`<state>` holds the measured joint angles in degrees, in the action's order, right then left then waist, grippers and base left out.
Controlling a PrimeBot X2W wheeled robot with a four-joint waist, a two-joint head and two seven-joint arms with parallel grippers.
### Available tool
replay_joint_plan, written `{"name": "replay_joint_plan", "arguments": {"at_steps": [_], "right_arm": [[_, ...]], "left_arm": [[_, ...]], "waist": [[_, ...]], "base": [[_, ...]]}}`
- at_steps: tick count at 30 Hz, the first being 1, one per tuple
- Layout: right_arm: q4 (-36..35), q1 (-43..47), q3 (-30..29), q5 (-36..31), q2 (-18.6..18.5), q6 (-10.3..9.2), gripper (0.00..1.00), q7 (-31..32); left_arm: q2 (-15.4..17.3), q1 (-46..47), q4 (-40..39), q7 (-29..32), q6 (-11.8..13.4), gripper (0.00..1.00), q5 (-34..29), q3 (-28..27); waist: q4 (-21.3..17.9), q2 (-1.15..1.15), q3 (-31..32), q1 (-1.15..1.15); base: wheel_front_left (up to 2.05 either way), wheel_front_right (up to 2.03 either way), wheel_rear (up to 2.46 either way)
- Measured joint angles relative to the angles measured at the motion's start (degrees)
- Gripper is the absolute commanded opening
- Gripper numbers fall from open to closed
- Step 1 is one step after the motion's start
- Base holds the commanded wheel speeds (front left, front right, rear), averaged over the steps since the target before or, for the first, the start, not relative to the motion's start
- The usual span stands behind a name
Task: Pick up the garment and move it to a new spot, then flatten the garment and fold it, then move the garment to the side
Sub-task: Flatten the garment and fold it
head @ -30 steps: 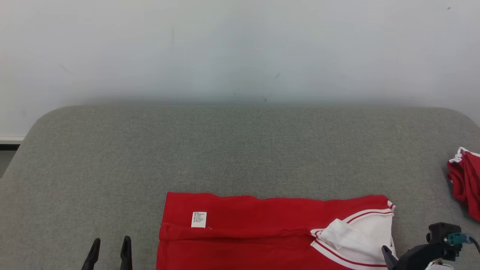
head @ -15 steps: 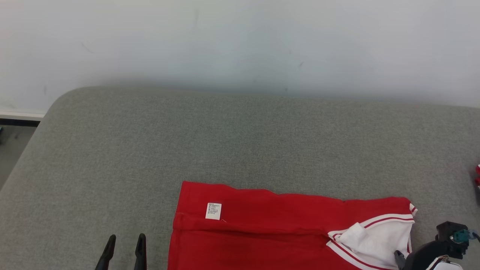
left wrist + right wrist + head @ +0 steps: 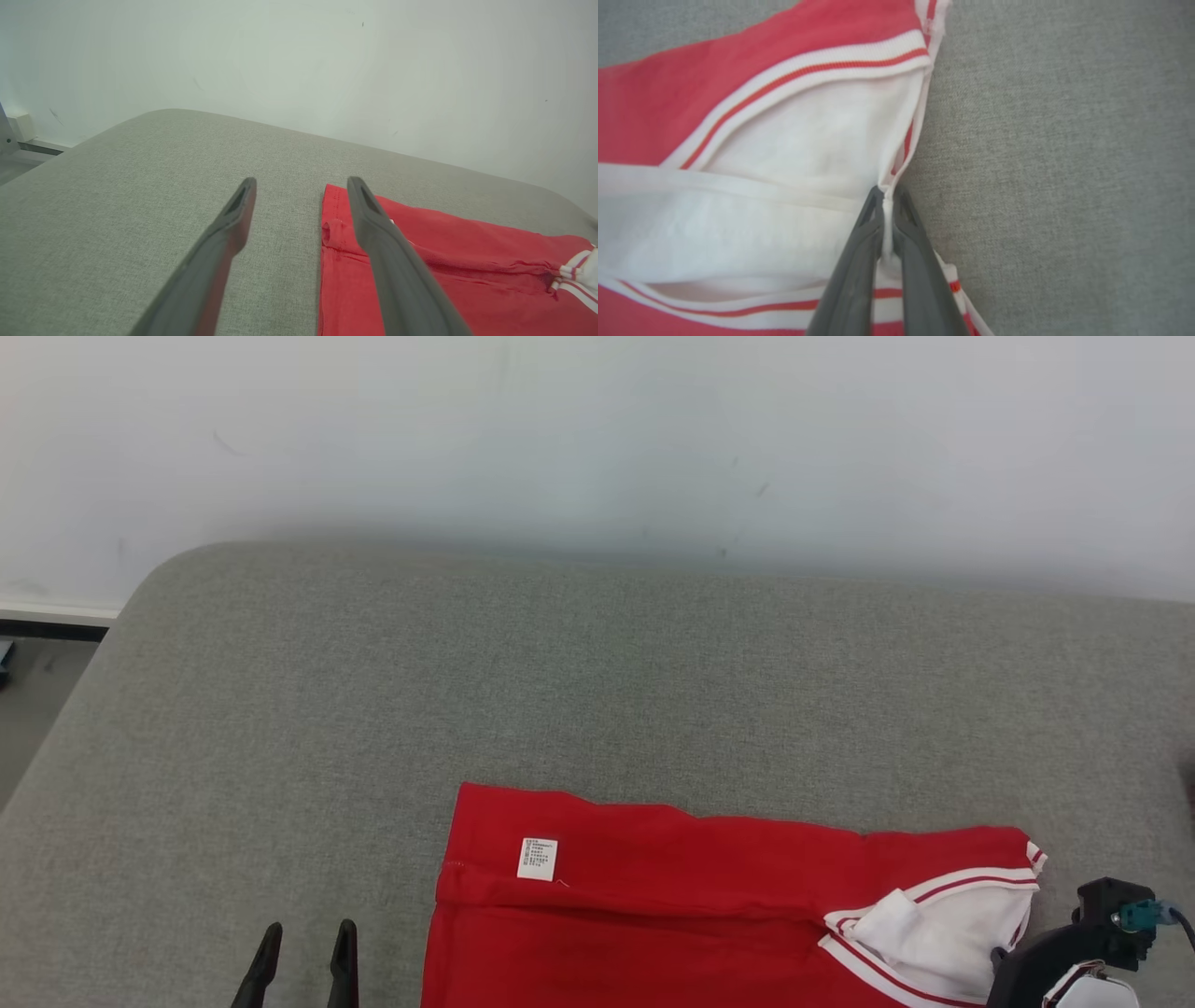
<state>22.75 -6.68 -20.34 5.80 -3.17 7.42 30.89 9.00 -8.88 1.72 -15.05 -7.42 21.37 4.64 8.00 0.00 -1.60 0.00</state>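
Your right gripper point(image 3: 887, 198) has just clamped its fingers on the white neckline of the red jersey point(image 3: 672, 915), so lifting looks possible. Your left gripper point(image 3: 300, 182) keeps its fingers apart

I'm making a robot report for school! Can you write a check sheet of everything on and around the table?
Surface: grey table, cloth-covered.
Job's things: red garment with white trim, lying flat, white label showing.
Clutter: another red garment with white trim, at the table's far right edge, mostly out of view.
Grippers: left gripper open, beside the garment's left edge; right gripper shut on the garment's white trim.
Cables: dark cable with a teal plug at the right wrist.
Surroundings: pale wall behind the table.
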Motion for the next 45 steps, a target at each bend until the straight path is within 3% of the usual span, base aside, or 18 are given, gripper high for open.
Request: {"name": "replay_joint_plan", "arguments": {"at_steps": [8,14,22,27,36,45], "right_arm": [[-2.8,-1.7,-9.3,-5.0,0.2,0.14,0.0,-3.2],[-7.7,-1.0,-14.2,-7.5,-0.7,0.14,0.0,-2.2],[-14.2,2.1,-16.7,-9.1,-1.3,0.14,0.0,0.4],[-17.8,4.9,-11.7,-9.2,-1.3,0.13,0.0,2.5],[-28.4,8.1,6.5,-1.3,-0.3,0.12,0.0,7.9],[-23.9,6.5,22.5,2.7,0.2,0.12,0.0,7.7]], "left_arm": [[-0.3,0.0,0.2,0.0,-0.1,1.0,0.1,-0.4],[-0.7,-0.1,0.1,0.0,-0.1,1.0,0.1,-0.6],[-1.3,-0.2,0.3,0.0,-0.1,1.0,0.3,-0.3],[-1.3,-0.2,0.7,0.0,-0.1,1.0,0.4,-0.1],[-1.2,-0.3,0.9,0.0,-0.1,1.0,0.5,-0.1],[-1.0,-0.2,1.3,0.0,-0.1,1.0,0.8,0.5]], "waist": [[-1.6,0.01,0.7,0.0],[-2.6,0.01,1.1,0.0],[-3.0,0.01,1.5,0.0],[-3.1,0.01,2.0,0.0],[-3.1,0.01,2.5,0.0],[-2.7,0.0,2.6,0.0]], "base": [[0.0,0.0,0.0],[0.0,0.0,0.0],[0.0,0.0,0.0],[0.0,0.0,0.0],[0.0,0.0,0.0],[0.0,0.0,0.0]]}}
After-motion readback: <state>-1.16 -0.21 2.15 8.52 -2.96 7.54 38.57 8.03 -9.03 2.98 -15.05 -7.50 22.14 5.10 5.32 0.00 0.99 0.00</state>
